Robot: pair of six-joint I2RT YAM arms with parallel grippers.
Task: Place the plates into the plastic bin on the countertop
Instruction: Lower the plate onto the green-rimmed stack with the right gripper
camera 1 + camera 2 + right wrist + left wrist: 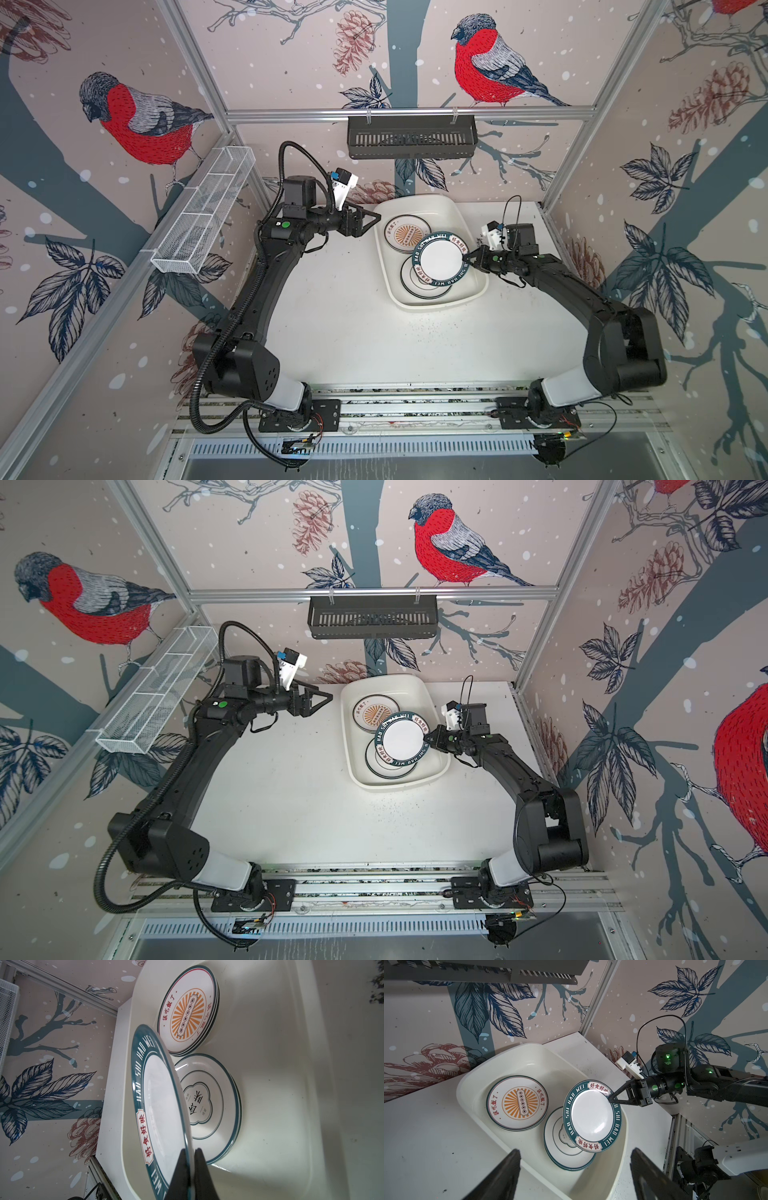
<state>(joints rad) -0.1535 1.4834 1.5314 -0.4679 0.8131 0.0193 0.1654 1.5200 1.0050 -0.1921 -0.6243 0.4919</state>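
Right wrist view shows the right gripper [190,1150] pinching the edge of a teal-rimmed plate [160,1105], with 1 black finger on each face and the jaws drawn close on the rim. The plate, lettered HAO SHI HAO WEI around a plain white centre, is held tilted above the plastic bin [419,201], which sits on the countertop [340,324] toward the back right. In both top views the held plate overlaps 2 stacks lying flat on the bin floor: the sunburst stack [405,237] nearer the back wall and the emblem stack [417,289] nearer the front. Whether its lower rim touches the emblem stack I cannot tell. The left gripper [574,1149] hangs at the bin's left rim, near the back corner, its jaws spread wide with nothing between them.
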